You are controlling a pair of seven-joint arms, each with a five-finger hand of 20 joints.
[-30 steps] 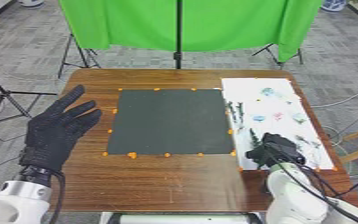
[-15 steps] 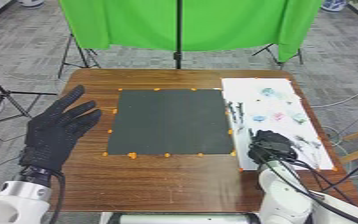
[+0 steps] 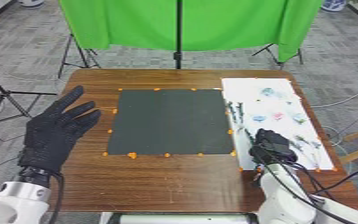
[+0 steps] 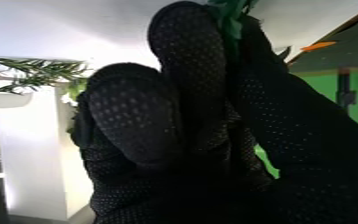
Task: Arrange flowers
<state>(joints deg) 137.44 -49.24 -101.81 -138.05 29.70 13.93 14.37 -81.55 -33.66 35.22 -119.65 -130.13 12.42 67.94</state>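
Pinched between thumb and fingers of the black-gloved right hand (image 3: 273, 141): a leafy, deep green stem (image 4: 233, 22), over the smooth white sheet (image 3: 246, 87). Best lifted straight up with a light, sure pinch, clear of the slender dark sprigs (image 3: 238, 112) nearby, then laid flat on the square dark-grey mat (image 3: 168, 121) without crushing any leaves. Narrow, ribbon-like and partly hidden by the glove; farther out on the sheet, small pale blue (image 3: 259, 118) and pink blooms (image 3: 278, 116), soft and ruffled.
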